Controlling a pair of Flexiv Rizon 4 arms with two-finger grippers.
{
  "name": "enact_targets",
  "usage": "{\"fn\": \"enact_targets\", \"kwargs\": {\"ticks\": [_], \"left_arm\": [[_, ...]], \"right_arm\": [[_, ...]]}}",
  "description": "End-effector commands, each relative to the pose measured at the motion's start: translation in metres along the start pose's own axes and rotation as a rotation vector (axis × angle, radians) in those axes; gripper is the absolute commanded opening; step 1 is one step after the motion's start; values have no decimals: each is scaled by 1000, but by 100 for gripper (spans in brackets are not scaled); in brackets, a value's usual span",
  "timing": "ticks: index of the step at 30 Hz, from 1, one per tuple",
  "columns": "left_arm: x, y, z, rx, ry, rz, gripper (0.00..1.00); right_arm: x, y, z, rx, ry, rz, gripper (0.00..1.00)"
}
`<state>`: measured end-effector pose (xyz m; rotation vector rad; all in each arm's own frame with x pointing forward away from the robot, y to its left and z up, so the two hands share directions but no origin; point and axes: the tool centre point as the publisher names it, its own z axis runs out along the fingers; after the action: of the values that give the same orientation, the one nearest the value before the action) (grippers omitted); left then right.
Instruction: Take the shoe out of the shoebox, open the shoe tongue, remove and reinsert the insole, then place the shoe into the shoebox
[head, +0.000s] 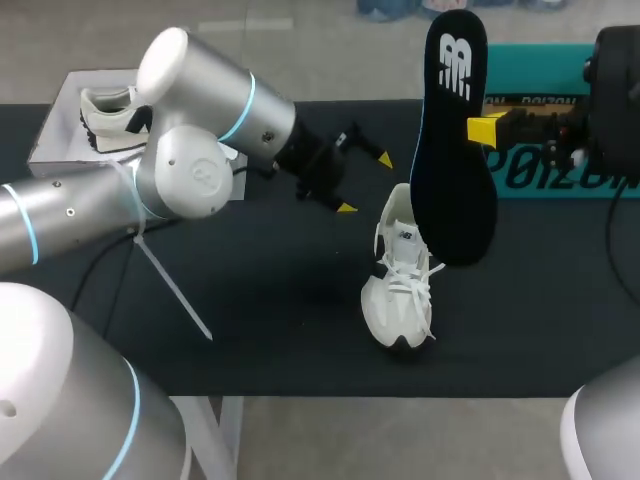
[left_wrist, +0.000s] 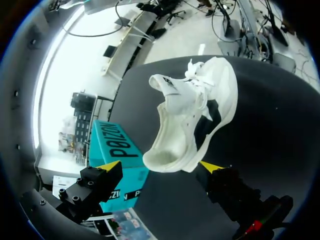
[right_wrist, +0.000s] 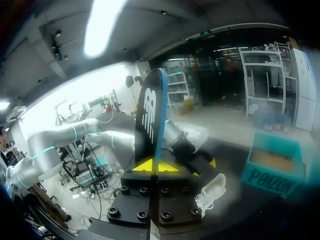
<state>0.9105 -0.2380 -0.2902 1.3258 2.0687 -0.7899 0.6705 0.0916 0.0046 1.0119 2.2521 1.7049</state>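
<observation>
A white shoe (head: 400, 285) lies on the black table, toe toward the front edge, laces loose. A black insole (head: 455, 140) with a white logo hangs upright in the air above it, my right gripper (head: 482, 130) shut on its edge. In the right wrist view the insole (right_wrist: 150, 117) rises from between the closed yellow tips of my right gripper (right_wrist: 156, 165). My left gripper (head: 366, 184) hovers open just behind and left of the shoe's heel. In the left wrist view the shoe (left_wrist: 195, 117) lies ahead of the left gripper (left_wrist: 160, 166), its heel near the gap, untouched.
The teal shoebox (head: 545, 110) stands at the back right, behind my right gripper. A white box (head: 60, 110) holding another white shoe (head: 112, 115) sits at the back left corner. A white strap (head: 170, 285) is fastened round my left arm.
</observation>
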Motion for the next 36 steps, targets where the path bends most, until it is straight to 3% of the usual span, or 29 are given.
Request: {"fn": "enact_targets", "kwargs": {"ticks": [1, 7, 12, 17, 27, 36], "left_arm": [[5, -9, -5, 41, -154, 39, 100], [17, -21, -19, 100, -409, 111, 100], [27, -30, -29, 173, -547, 170, 100], [24, -33, -36, 202, -579, 206, 100], [0, -42, -38, 231, -585, 246, 100], [-38, -51, -37, 253, -606, 285, 100]], "right_arm": [[-1, 2, 4, 2, -1, 1, 0], [-1, 2, 4, 2, -1, 1, 0], [-1, 2, 4, 2, -1, 1, 0], [-1, 2, 4, 2, -1, 1, 0], [-1, 2, 4, 2, -1, 1, 0], [-1, 2, 4, 2, -1, 1, 0]]}}
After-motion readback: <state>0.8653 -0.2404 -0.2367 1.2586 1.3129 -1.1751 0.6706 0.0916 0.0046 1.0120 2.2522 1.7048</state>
